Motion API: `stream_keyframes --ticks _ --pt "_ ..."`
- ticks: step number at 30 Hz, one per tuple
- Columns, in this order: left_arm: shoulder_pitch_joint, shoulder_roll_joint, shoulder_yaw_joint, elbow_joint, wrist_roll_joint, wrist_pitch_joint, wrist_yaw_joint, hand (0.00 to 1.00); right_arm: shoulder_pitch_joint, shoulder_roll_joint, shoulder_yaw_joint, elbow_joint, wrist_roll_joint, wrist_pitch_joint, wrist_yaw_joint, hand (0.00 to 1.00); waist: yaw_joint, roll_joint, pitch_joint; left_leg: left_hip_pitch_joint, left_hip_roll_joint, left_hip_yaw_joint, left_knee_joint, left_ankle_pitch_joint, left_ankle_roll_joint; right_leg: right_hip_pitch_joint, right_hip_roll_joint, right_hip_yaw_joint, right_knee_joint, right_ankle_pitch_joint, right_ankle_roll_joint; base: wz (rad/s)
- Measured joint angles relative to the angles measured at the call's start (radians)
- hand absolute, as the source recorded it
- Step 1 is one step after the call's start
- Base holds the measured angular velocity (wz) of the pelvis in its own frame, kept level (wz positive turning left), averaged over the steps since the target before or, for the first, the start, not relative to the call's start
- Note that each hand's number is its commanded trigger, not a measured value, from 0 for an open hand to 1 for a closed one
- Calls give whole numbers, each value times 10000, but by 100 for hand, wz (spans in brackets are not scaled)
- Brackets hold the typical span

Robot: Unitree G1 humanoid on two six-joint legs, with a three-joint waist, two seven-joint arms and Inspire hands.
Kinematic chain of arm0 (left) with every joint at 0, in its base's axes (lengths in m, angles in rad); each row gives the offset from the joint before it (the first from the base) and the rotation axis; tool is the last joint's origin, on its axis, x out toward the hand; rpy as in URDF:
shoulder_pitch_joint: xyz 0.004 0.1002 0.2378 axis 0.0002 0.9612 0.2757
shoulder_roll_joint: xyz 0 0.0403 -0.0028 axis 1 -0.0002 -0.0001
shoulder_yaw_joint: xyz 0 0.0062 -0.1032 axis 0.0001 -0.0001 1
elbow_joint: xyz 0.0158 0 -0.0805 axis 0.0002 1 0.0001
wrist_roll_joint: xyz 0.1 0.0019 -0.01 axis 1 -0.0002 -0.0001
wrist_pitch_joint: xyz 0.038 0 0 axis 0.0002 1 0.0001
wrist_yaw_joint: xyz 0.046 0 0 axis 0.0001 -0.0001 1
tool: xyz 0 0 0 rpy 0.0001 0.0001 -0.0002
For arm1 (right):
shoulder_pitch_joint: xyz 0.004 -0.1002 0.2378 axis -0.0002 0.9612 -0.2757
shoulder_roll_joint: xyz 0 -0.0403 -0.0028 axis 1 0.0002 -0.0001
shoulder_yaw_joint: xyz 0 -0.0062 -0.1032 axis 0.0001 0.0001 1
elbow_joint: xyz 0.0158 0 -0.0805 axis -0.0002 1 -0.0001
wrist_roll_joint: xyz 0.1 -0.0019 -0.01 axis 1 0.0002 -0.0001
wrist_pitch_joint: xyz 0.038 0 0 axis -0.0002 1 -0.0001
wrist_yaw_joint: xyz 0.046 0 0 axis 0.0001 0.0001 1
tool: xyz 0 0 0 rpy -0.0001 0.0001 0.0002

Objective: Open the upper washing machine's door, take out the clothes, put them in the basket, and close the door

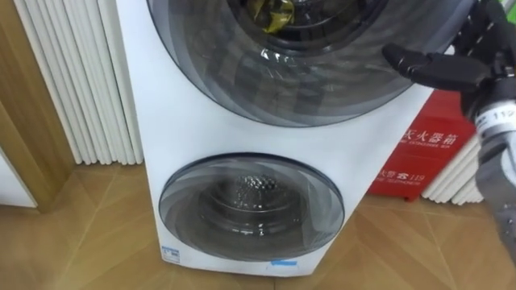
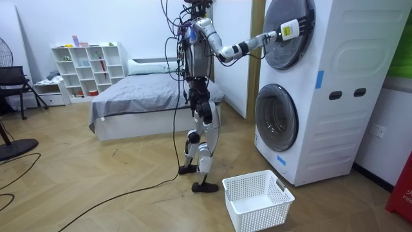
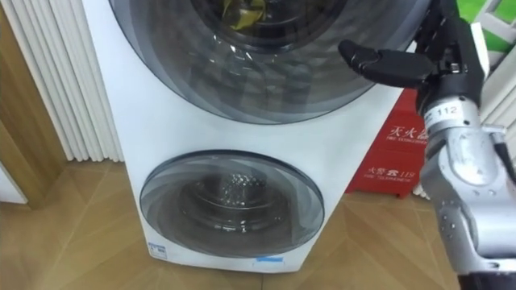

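right hand (image 3: 442, 50) is held at upper door's (image 3: 266, 80) right edge, fingers spread, nothing gripped.
door is judged shut; yellow cloth (image 3: 242, 12) is seen inside, basket (image 2: 261, 216) unfilled.

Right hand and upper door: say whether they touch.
Cannot tell. In the left eye view the right hand overlaps the upper door rim, but no contact or gap shows plainly.

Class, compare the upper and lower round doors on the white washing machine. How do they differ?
1. The right hand is at the upper door's right rim; nothing is near the lower door.
2. Something yellow shows behind the upper door; behind the lower door there is just the bare metal drum.
3. The lower door sits close to the floor.

Both are round with dark-tinted glass.
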Motion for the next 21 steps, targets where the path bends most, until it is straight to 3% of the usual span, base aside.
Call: stream_keyframes --ticks 5,11,16,21 --pt "91 173 0 -50 313 16 -65 0 -164 -51 47 490 -99 2 -18 0 82 -88 13 111 -7 -8 -11 0 0 121 -5 -32 -34 0 0 1" --pt "129 221 2 -48 337 105 -108 0 -483 -53 63 1194 -219 -53 150 0 134 46 107 68 -15 -72 24 0 0 131 -29 -95 -29 11 -18 4" --pt "120 223 1 -85 339 131 -107 0 -635 -86 55 1557 -213 -169 200 0 28 96 84 -195 -44 -271 192 0 0 59 -107 -349 -4 23 -37 18" --pt "61 214 5 -85 340 266 -89 0 -635 -88 93 1729 -130 -165 253 0 190 275 -16 -193 -59 -242 208 0 -1 -6 -132 -343 102 27 -43 -2"
